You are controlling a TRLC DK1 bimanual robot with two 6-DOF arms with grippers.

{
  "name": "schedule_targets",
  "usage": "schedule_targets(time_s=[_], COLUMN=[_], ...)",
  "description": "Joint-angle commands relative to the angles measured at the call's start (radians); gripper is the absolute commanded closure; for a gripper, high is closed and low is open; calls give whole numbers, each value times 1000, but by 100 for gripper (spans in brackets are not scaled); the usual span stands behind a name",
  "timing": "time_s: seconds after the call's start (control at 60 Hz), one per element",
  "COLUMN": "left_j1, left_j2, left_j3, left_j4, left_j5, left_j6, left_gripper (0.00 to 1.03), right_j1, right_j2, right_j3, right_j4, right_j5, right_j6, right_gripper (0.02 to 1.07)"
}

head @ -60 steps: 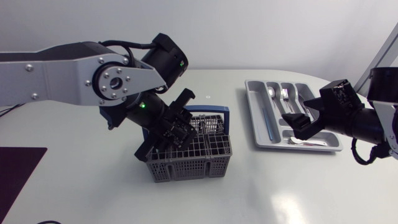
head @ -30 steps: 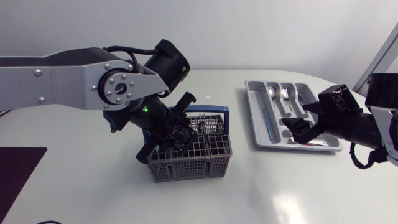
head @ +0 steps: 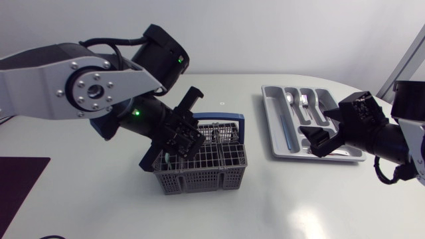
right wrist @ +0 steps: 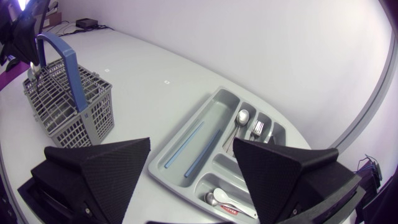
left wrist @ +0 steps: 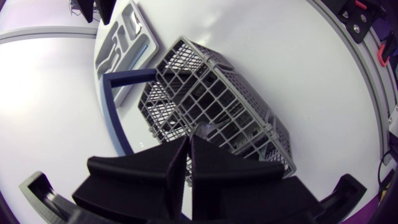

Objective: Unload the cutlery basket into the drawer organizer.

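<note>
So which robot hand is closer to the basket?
Left. The left gripper is right over the basket, its tips at the top. The right gripper hangs over the organizer, well off to the basket's side.

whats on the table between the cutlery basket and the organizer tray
Nothing. The strip of table between the cutlery basket and the drawer organizer is bare white surface, as both the head view and the right wrist view show.
</note>
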Motion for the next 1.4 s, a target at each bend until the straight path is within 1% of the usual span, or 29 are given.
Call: schedule_targets(time_s=[0.0, 0.133, 0.25, 0.45, 0.683, 0.817, 0.883, 0.983, 1.083, 1.167, 1.217, 1.25, 1.3, 1.383], left_j1=[-6, -14, -18, -18, -24, -34, -41, -63, -92, -93, -93, -93, -90, -87], left_j2=[-32, -55, -84, -170, -285, -319, -322, -307, -259, -204, -162, -141, -96, -52], left_j3=[-34, -46, -66, -80, -66, -40, -21, 26, 94, 154, 195, 210, 238, 256], left_j4=[19, 50, 108, 145, 126, 117, 116, 114, 94, 94, 94, 94, 94, 105], left_j5=[-3, -3, -9, -14, -16, -16, -14, -11, -9, -9, -9, -9, -9, -9], left_j6=[-18, -35, -46, -72, -118, -190, -245, -366, -524, -658, -760, -803, -895, -995], left_gripper=[96, 96, 96, 96, 96, 96, 96, 96, 96, 96, 96, 96, 96, 96], right_j1=[16, 26, 27, 42, 81, 110, 127, 145, 162, 199, 225, 239, 266, 334], right_j2=[-32, -62, -95, -165, -197, -257, -300, -372, -421, -469, -501, -520, -539, -547], right_j3=[-32, -38, -47, -52, -50, -75, -89, -109, -115, -124, -128, -132, -133, -136], right_j4=[-3, -20, -32, -62, -71, -69, -69, -71, -83, -94, -95, -97, -97, -89], right_j5=[16, 22, 28, 43, 74, 77, 79, 86, 85, 86, 96, 99, 112, 152], right_j6=[-4, -1, -1, -3, 11, 19, 19, 19, 17, 11, 10, 8, 8, 8], right_gripper=[11, 11, 11, 11, 11, 11, 11, 11, 11, 11, 11, 11, 12, 16])
